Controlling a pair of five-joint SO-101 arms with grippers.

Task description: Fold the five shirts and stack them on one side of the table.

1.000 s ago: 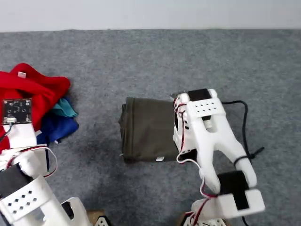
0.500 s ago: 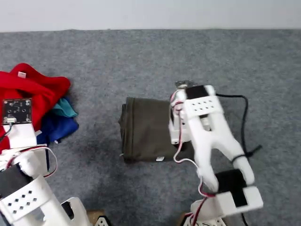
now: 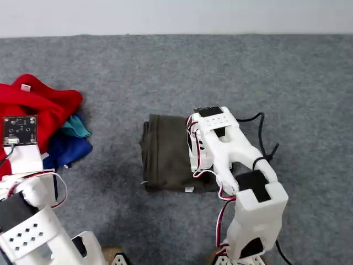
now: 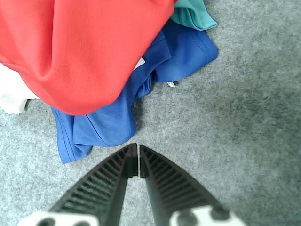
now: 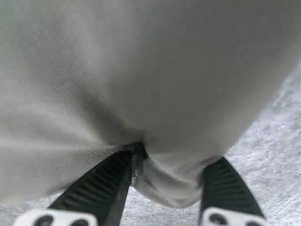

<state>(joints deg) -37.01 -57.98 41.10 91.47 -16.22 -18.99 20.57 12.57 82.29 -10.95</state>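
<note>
The right gripper [image 5: 171, 162], closing on a fold of the olive shirt [image 3: 165, 157] at the middle of the table [image 3: 287, 72], has swung across it, so this fold is nearly over. The left gripper [image 4: 138, 160] sits pinched shut and empty beside the blue shirt [image 4: 117, 113].

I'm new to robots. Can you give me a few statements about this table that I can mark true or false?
1. The olive shirt lies near the middle of the table. True.
2. The red shirt lies folded on the olive shirt. False: it sits apart in a loose heap with the blue shirt.
3. The left end effector is shut and holds nothing. True.
4. The right end effector is clear of all cloth. False: the olive shirt's cloth is between its fingers.
</note>
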